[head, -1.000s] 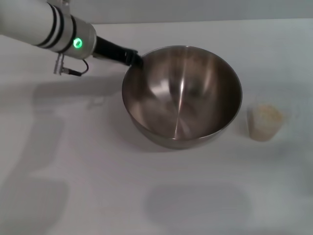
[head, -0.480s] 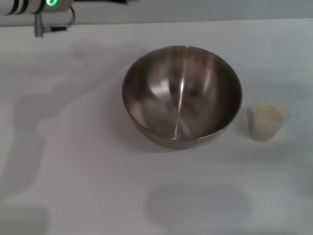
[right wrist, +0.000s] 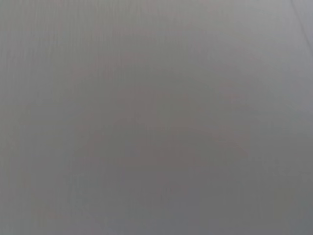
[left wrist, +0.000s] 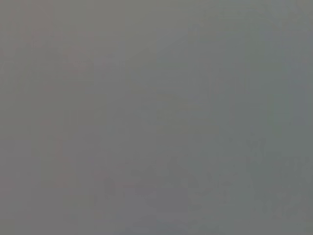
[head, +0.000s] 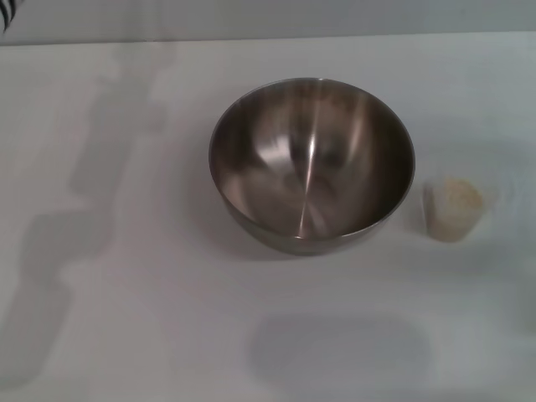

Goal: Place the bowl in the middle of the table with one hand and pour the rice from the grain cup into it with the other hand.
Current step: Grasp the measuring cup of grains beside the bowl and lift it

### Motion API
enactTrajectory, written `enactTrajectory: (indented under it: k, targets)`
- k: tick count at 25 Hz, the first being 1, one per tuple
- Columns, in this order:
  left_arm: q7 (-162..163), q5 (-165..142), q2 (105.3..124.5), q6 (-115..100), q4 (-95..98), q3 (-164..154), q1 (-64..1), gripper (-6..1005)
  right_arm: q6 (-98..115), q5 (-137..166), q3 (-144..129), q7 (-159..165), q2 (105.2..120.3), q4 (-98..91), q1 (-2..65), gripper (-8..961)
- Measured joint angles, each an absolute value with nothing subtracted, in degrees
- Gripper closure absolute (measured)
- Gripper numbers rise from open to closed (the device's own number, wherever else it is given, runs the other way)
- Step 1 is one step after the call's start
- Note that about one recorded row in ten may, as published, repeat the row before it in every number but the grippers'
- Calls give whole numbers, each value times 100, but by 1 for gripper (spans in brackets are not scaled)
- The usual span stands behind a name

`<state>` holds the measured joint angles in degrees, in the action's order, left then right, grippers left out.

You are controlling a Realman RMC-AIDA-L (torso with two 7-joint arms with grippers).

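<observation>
The steel bowl (head: 311, 163) stands upright and empty near the middle of the white table (head: 151, 335) in the head view. The clear grain cup (head: 453, 208) stands to its right, apart from it, with pale rice (head: 458, 195) inside. Only a sliver of my left arm (head: 5, 12) shows at the top left corner; its gripper is out of view. My right gripper is out of view. Both wrist views show only plain grey surface.
The table's far edge (head: 268, 37) runs along the top of the head view. Arm shadows lie on the left part of the table (head: 100, 159).
My left gripper has let go of the bowl's far left rim and the arm has pulled back up and to the left, out of the view. The bowl and cup have not moved.
</observation>
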<state>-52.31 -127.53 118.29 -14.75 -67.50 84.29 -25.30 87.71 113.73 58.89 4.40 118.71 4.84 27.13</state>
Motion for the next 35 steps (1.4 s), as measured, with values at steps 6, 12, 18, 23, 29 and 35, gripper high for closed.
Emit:
enactTrajectory:
  k: [6, 12, 18, 23, 29, 35]
  targets:
    - [-4291, -12798, 11836, -3636, -5753, 7742, -2554, 692, 8772, 11373, 5888, 440, 11854, 478, 2715, 241]
    - [-1168, -13718, 11802, -4810, -4414, 7584, -2738, 690, 8772, 11373, 5900, 440, 11835, 475, 2716, 242]
    - [852, -14946, 11796, -5103, -3493, 7866, -2854, 688, 8916, 11373, 5894, 439, 11830, 466, 2631, 241]
    - [982, -15087, 11844, -5328, -3418, 7811, -2691, 587, 9019, 11417, 5795, 439, 11865, 359, 2541, 240]
    - [971, -15079, 11868, -5628, -3371, 7591, -2588, 327, 9354, 11461, 5401, 439, 11876, 296, 2274, 241]
    - [975, -15106, 11840, -5627, -3355, 7521, -2549, 264, 9839, 11476, 4677, 480, 11918, 691, 1424, 241]
